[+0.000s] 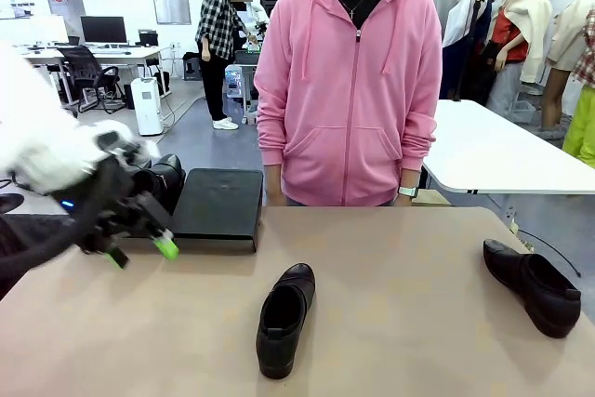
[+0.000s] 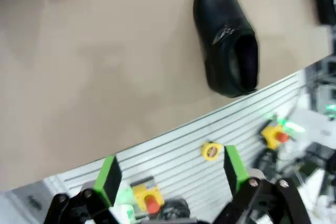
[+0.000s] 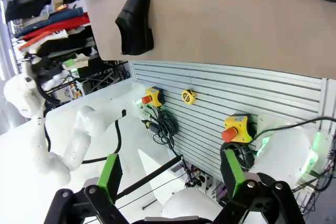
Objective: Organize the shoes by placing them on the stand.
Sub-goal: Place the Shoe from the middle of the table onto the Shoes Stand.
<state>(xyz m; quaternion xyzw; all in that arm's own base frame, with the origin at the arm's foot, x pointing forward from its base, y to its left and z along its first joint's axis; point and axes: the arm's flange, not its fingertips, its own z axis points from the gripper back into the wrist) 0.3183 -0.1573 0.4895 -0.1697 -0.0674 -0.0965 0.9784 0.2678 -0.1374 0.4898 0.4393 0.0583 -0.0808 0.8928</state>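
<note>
Worktop: tan worktop with a person in a pink hoodie standing at 12 o'clock, hands out of sight below the far edge.
Stand: the black stand sat at 10 o'clock by the far edge. Its right panel was bare, and a glossy dark shape on its left side, half hidden by the arm, was likely shoes already placed.
Middle shoe: the middle shoe lay loose near 6 o'clock, well apart from the stand, heel end close to the near edge.
Right shoe: the right shoe lay at 4 o'clock, close to the worktop's right edge.
Left pincer: the left pincer hung at 9 o'clock, just in front of the stand, blurred, fingers spread and empty.
Right pincer: the right pincer was spread and empty, back off the near edge.
Risk, grip: glossy leather probably offered little hold, so a pinch on a rounded toe could have slipped. The opening's rim looked the safer place.
Risk, edges: a nudge before the fingers closed could have pushed either loose shoe off the worktop.
Risk, stand: the left arm was close enough to knock the stand or the shapes on it, and a shoe set down crooked on a slanted panel might have slid off.
</note>
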